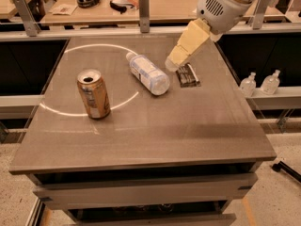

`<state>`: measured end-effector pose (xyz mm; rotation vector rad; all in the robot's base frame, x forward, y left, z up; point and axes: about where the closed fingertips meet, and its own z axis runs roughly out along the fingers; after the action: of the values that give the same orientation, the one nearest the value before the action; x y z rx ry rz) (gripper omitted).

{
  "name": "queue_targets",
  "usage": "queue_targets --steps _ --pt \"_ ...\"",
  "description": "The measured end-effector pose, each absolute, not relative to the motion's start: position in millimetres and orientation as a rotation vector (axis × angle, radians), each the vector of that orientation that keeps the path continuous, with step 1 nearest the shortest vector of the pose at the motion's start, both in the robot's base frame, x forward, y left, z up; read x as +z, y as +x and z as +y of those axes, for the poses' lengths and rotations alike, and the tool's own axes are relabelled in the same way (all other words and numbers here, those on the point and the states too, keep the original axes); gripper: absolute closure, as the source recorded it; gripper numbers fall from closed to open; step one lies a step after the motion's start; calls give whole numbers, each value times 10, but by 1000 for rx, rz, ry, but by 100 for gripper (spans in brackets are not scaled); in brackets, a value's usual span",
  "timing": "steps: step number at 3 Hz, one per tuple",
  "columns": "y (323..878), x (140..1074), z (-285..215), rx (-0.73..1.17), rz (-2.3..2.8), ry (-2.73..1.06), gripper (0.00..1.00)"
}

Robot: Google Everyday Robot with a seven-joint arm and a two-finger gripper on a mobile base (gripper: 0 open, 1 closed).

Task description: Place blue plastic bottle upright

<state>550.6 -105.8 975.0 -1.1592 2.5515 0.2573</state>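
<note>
The blue plastic bottle [148,73] lies on its side near the middle of the grey table [141,121], its white cap toward the back left and its base toward the front right. The gripper [173,63] hangs from the white arm at the upper right, well above the table. It is just right of the bottle's base and apart from it.
A gold-brown soda can [94,93] stands upright at the table's left. A dark flat packet [187,75] lies right of the bottle, under the gripper. Two small clear bottles [259,83] stand on a ledge off the table's right side. A desk with headphones runs behind.
</note>
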Motion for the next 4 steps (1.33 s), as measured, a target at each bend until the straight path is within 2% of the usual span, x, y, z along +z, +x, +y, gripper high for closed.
queue_targets --steps 4 --pt "6090 8868 -116 132 2786 -1078 0"
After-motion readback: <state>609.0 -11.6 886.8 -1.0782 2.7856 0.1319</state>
